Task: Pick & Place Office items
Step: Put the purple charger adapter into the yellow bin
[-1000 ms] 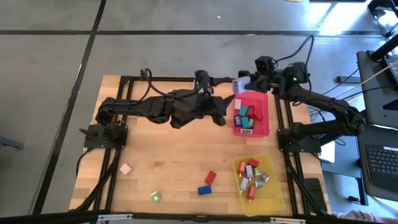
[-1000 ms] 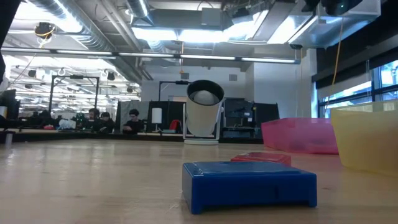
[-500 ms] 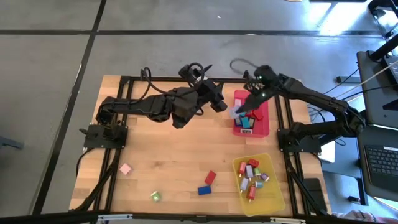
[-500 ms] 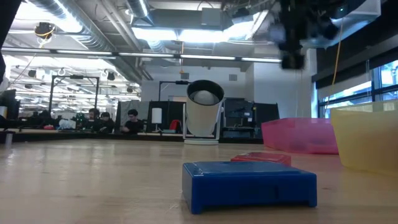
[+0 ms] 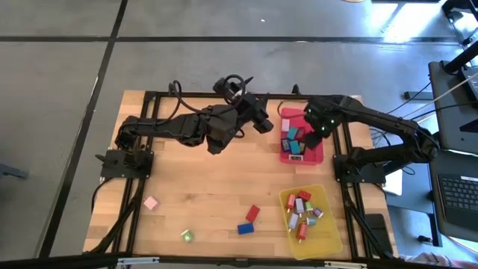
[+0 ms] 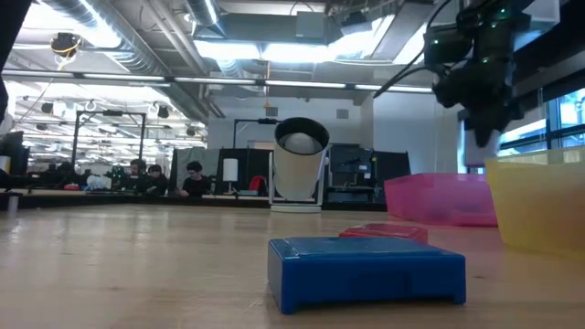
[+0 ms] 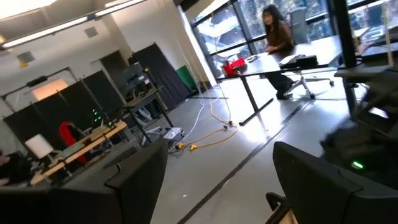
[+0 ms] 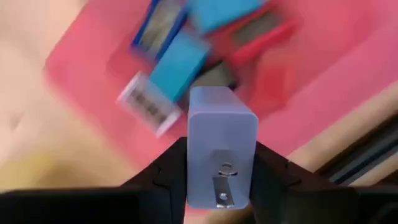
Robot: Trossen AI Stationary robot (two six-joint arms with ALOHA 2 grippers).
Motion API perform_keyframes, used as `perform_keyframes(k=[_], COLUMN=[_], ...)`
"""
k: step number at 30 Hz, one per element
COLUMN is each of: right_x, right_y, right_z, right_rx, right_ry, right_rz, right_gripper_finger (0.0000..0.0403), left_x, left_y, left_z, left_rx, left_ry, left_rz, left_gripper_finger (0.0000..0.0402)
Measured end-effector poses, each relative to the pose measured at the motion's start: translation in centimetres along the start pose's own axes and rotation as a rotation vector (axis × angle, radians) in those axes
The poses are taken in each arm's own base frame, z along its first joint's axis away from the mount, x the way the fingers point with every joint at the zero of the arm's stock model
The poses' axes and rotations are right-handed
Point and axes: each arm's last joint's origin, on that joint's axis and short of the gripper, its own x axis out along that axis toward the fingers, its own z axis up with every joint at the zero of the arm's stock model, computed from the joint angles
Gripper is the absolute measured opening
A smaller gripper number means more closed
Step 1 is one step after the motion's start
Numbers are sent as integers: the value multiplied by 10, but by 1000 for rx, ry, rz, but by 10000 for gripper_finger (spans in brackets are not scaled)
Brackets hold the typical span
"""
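**Carrying a lilac block to the red tray**

Lying nearest the low camera are the blocks not yet sorted, all on the near side of the red tray (image 5: 320,153): a blue block (image 6: 366,271) with a red block (image 6: 384,233) just behind it, a green block (image 5: 187,235) and a pink block (image 5: 151,202) well off toward the left arm's side. The yellow tray (image 5: 334,237), just nearer than the red tray, is already holding several blocks.

Over the red tray, the right gripper (image 8: 221,180) is hanging with its fingers pinched narrowly on a lilac block (image 8: 221,140), gripping it by its two sides. Below it, teal, blue and red blocks are crowding the tray floor.

To do this step well, the gripper should probably be coming down over a bare patch of the red tray, inside the rim, and be letting go low, so the block is landing flat rather than bouncing off the pile or the wall.

Beside the red tray, toward the table's middle, the left gripper (image 5: 263,124) is waiting with its fingers spread wide and nothing between them.
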Motion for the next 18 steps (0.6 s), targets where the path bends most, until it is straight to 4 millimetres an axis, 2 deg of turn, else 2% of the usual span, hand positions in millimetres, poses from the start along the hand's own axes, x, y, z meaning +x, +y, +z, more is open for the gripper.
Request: perform_keyframes(k=[4,12,18], right_x=[-4,-22,-24], right_y=[16,47,68], right_z=[-17,-58,-86], right_rx=[-77,-204,-429], right_ry=[89,100,150], right_rz=[110,266,300], right_gripper_finger=[128,128,129], left_x=[-2,-3,-2], left_y=[1,1,0], left_z=[0,-5,-9], left_rx=[-10,29,-5], left_ry=[23,65,78], left_rz=[56,114,114], left_gripper_finger=[290,290,290])
